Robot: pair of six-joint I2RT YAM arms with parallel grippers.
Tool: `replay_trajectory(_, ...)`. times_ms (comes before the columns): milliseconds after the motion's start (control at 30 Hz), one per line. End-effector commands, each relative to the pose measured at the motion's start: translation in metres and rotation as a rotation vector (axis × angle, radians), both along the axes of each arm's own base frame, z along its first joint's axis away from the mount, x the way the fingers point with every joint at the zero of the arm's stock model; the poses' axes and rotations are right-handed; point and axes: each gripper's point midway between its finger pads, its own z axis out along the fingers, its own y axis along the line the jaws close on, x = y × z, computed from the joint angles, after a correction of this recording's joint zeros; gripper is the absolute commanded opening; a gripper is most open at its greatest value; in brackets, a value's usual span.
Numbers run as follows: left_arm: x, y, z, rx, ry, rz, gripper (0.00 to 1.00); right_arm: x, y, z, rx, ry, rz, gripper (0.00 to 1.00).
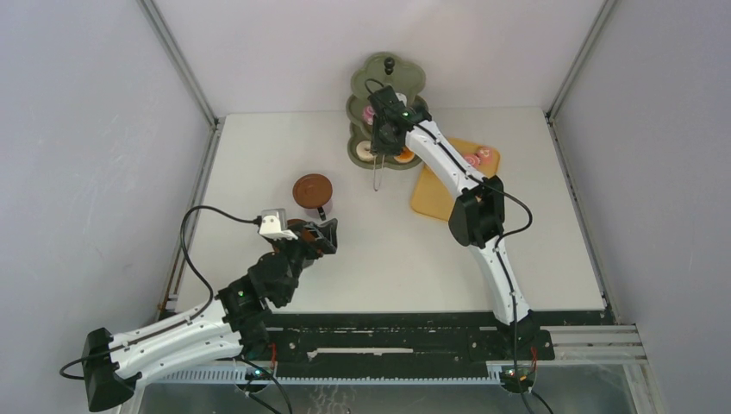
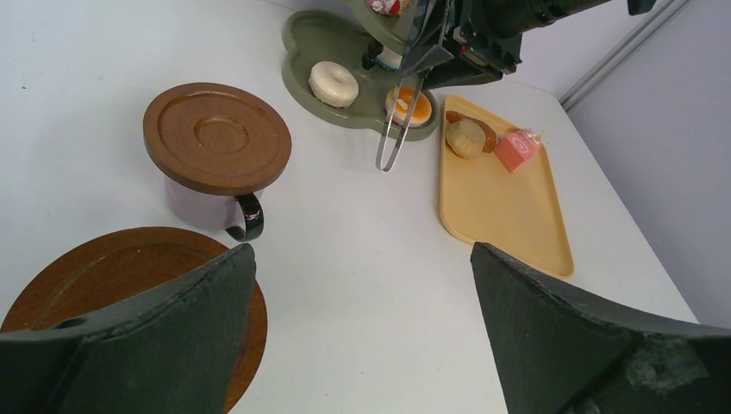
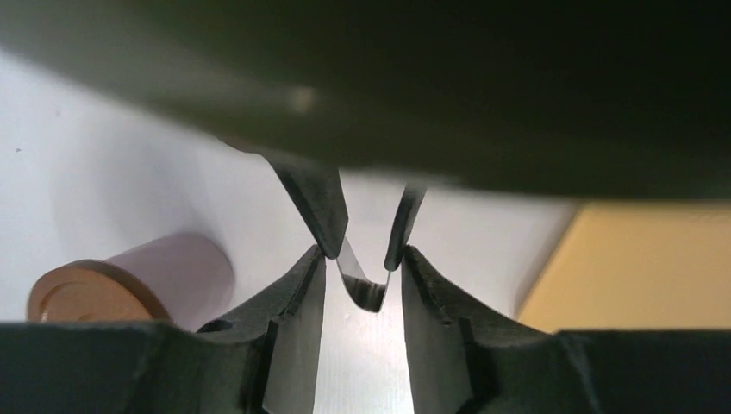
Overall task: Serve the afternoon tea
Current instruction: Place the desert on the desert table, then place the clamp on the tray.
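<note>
Tray (image 2: 509, 216) right of stand (image 2: 309, 36), saucer (image 2: 215, 136) atop cup (image 2: 194, 203)

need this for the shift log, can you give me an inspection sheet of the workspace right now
surface: white table, no spill seen
job's things: stand with white donut and orange donut on bottom tier; bun and pink cake on tray; saucer capping cup; second saucer near left gripper
tool in use: tongs
grippers: left gripper open, empty; right gripper shut on tongs at the stand
cables: black cable looped at left arm, another at right arm
surroundings: grey walls, metal frame posts
</note>
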Motion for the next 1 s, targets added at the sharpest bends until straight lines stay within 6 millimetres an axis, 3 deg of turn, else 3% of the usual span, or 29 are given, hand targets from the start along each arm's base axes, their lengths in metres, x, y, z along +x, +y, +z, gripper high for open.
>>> replay_trajectory(0,0.001,0.000,0.001,-0.026,0.000,0.002,0.99,-0.002,0.000,0.046,0.036,-0.095,0.022,0.42)
replay_trajectory(333,-0.003,0.003,0.011,-0.044,0.005,0.000,0.99,-0.043,0.007,0.049,0.030,-0.082,0.061,0.40)
replay_trajectory(467,-0.002,-0.001,0.020,-0.055,0.002,-0.014,0.99,-0.064,0.000,0.049,0.022,-0.067,0.054,0.40)
replay_trajectory(767,0.012,-0.043,0.044,-0.010,-0.003,-0.087,1.00,-0.113,-0.065,0.028,0.061,-0.020,-0.030,0.40)
replay_trajectory(967,0.037,-0.085,0.059,0.022,-0.006,-0.107,1.00,-0.140,-0.109,-0.009,0.049,0.047,-0.091,0.40)
